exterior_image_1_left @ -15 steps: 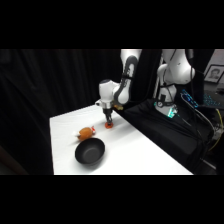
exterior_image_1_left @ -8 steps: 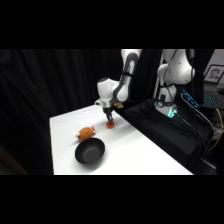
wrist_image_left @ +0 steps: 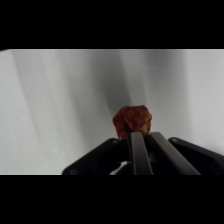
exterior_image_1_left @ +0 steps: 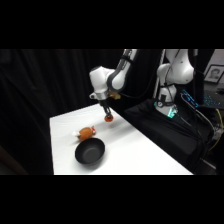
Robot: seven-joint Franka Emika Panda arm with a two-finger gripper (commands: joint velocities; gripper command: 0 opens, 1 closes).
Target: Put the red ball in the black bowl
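The red ball (exterior_image_1_left: 108, 119) hangs a little above the white table (exterior_image_1_left: 140, 150), pinched between the fingers of my gripper (exterior_image_1_left: 107, 115), which is shut on it. In the wrist view the red ball (wrist_image_left: 132, 119) shows just past the tips of my gripper (wrist_image_left: 141, 136), with bare white table behind it. The black bowl (exterior_image_1_left: 90, 151) rests on the table in front of and to the left of the gripper, well apart from it, and nothing shows inside it. The wrist view does not show the bowl.
A lumpy orange-brown object with a whitish part (exterior_image_1_left: 86, 133) lies on the table just behind the bowl, between bowl and gripper. The table's right edge meets a black cloth-covered area (exterior_image_1_left: 170, 135). The arm's base (exterior_image_1_left: 172, 80) stands at the upper right.
The arm has risen and shifted slightly left, lifting the red ball off the table. The bowl and the orange-brown object have not moved.
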